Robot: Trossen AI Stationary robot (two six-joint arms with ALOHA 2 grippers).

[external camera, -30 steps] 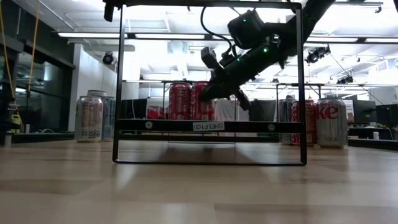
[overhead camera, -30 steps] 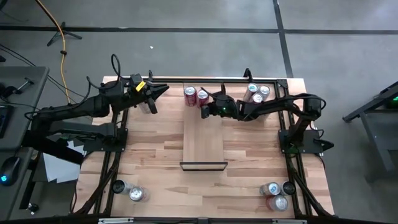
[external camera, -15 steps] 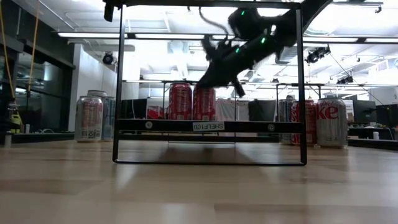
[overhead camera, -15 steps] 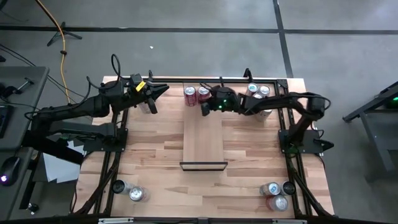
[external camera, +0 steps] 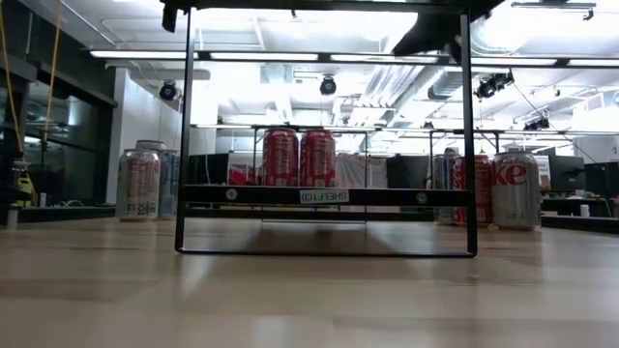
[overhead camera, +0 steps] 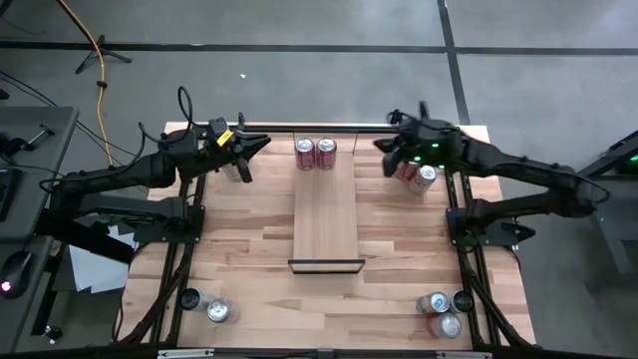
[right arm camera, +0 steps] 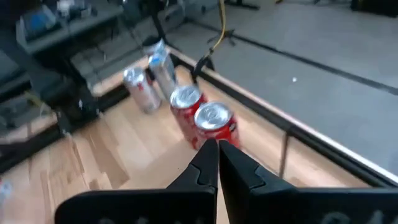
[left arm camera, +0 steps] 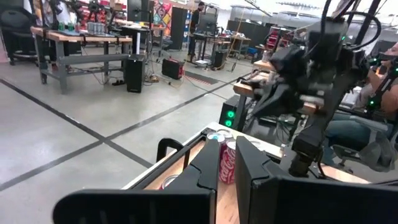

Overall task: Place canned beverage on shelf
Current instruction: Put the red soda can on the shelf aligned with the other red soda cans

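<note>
Hovering empty, right gripper (overhead camera: 384,152) pressed together (left gripper (overhead camera: 261,143) likewise), beside two red cans (overhead camera: 315,154).

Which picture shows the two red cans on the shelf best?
The low view: both red soda cans stand upright, side by side. The high view shows them from above; the right wrist view shows them slanted; the left wrist view mostly hides them.

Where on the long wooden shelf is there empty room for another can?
Most of the long light-wood shelf is bare, from the two red soda cans at its far end down to its dark strip. The crowded spot is the can cluster under the right gripper.
</note>
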